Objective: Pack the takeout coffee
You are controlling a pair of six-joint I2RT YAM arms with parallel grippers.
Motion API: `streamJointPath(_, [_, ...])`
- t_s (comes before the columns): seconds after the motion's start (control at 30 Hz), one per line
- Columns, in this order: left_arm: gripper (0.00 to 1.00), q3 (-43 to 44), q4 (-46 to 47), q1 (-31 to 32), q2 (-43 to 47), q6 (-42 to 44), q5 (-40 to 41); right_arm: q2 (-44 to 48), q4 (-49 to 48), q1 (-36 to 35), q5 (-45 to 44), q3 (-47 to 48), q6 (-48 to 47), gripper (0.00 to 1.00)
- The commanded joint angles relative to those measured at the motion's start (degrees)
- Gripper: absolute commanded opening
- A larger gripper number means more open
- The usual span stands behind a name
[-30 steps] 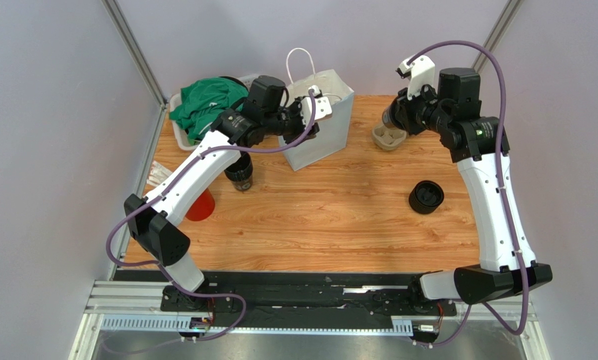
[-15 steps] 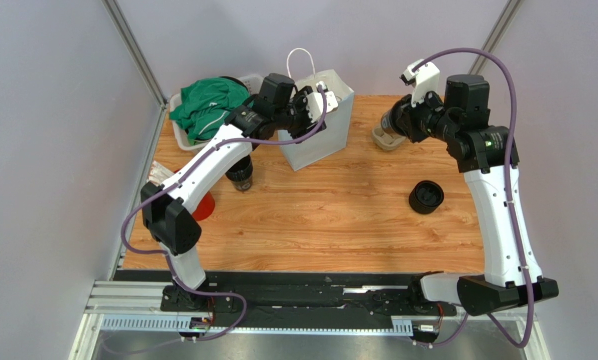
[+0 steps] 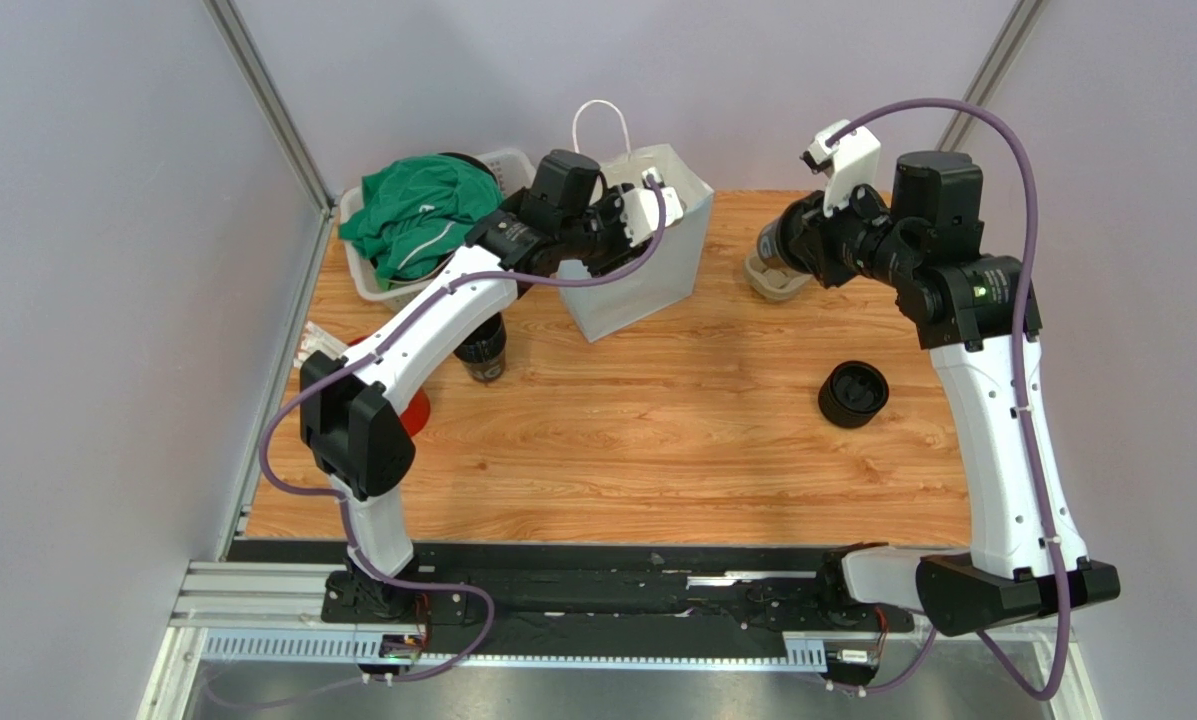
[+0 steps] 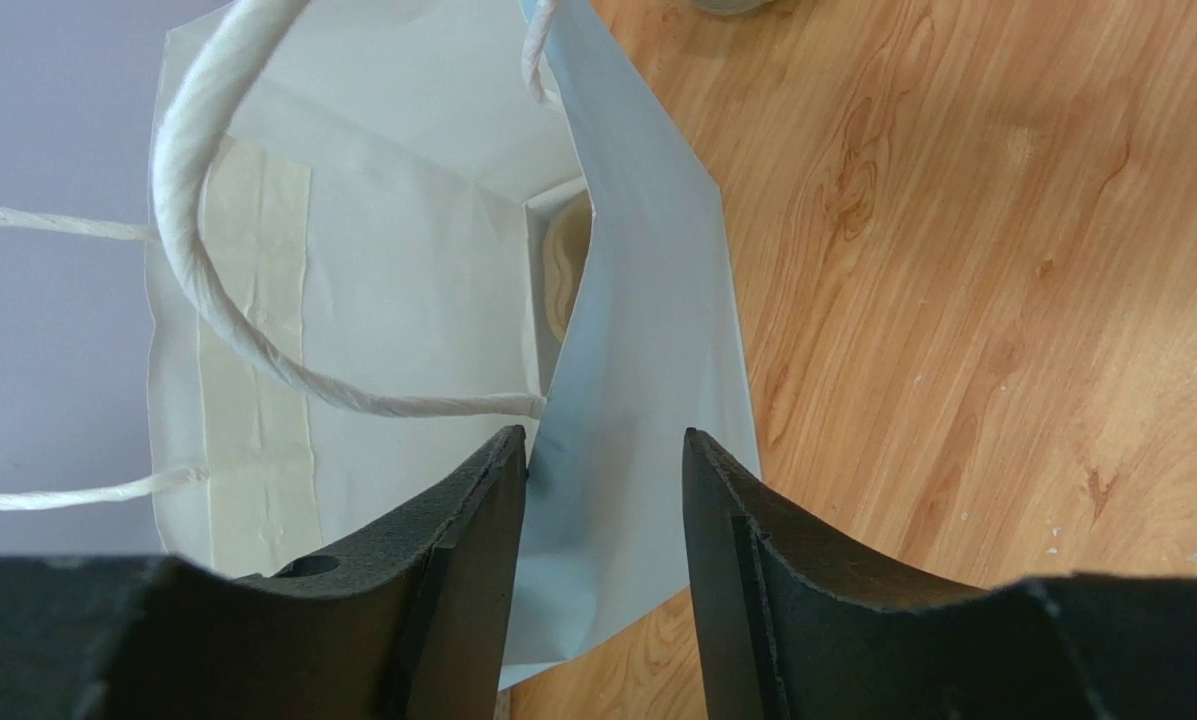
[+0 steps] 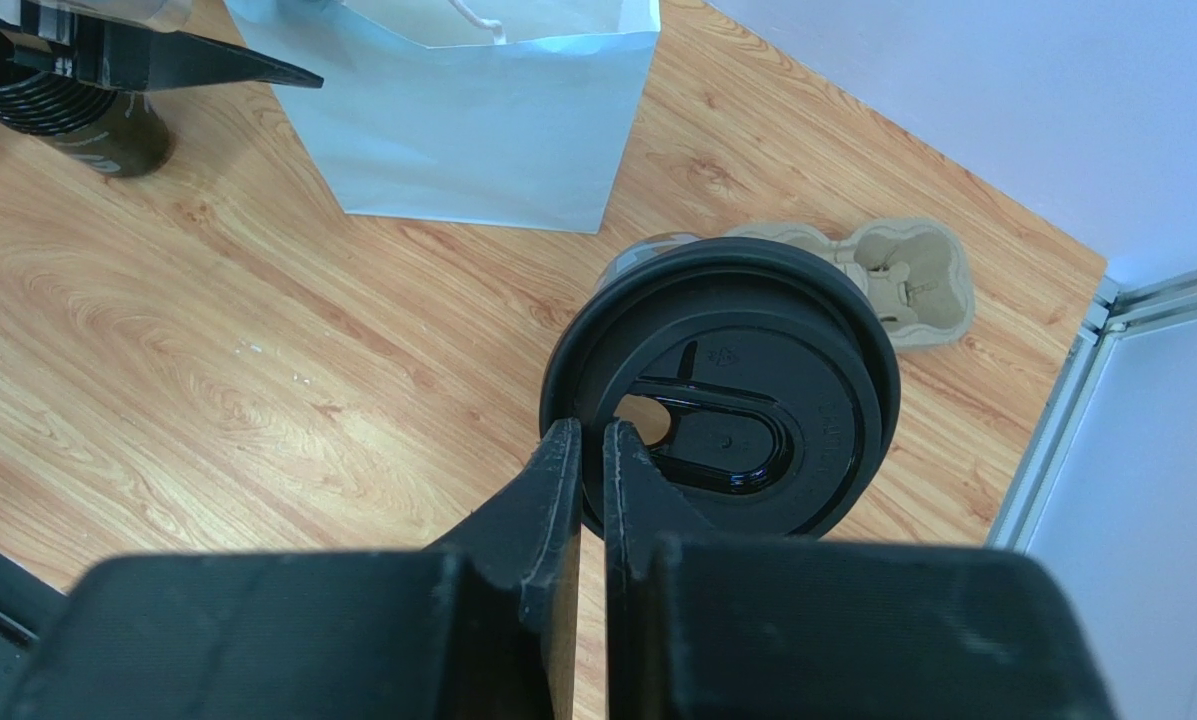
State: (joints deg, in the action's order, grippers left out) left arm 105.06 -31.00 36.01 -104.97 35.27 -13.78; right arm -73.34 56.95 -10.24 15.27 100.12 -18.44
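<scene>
While the takeout coffee (image 5: pixel 739 383) hangs off the right gripper (image 5: pixel 591 443), jaws pinched on its lid rim and the pulp cup carrier (image 5: pixel 905 278) just beyond them, the left gripper (image 4: pixel 597 465) has slid up to the white paper bag (image 4: pixel 394 255), jaws apart astride its wall. Looks nearly ready to load.

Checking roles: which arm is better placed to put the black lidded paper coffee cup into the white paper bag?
Right. The right gripper pinches the lid rim of the black lidded paper coffee cup. The left gripper straddles a wall of the white paper bag, jaws apart, likely just steadying it.
</scene>
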Motion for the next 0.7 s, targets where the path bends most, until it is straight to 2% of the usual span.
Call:
streamJointPath(0.0, [0.52, 0.9, 0.8, 0.1, 2.3, -0.5, 1.2, 1.4, -2.6, 0.1, 1.2, -0.5, 0.4, 0.0])
streamJointPath(0.13, [0.59, -3.1, 7.3, -0.1, 6.5, -0.4, 3.0, 1.1, -2.7, 0.1, 1.3, -1.1, 0.3, 0.0])
streamJointPath(0.4, [0.65, -3.2, 9.2, -2.0, 6.4, -0.7, 3.3, 0.7, -3.7, 0.1, 1.8, -2.0, 0.8, 0.0])
streamJointPath(0.47, [0.65, -2.1, 8.2, -2.2, 5.6, -0.3, 2.1, 0.4, -3.9, 0.1, 1.8, -2.2, 0.7, 0.0])
streamJointPath(0.67, [0.64, 5.3, -3.2, -2.7, -0.1, -0.3, -2.6, 0.3, -3.8, 0.0, 1.3, -2.0, 0.6, 0.0])
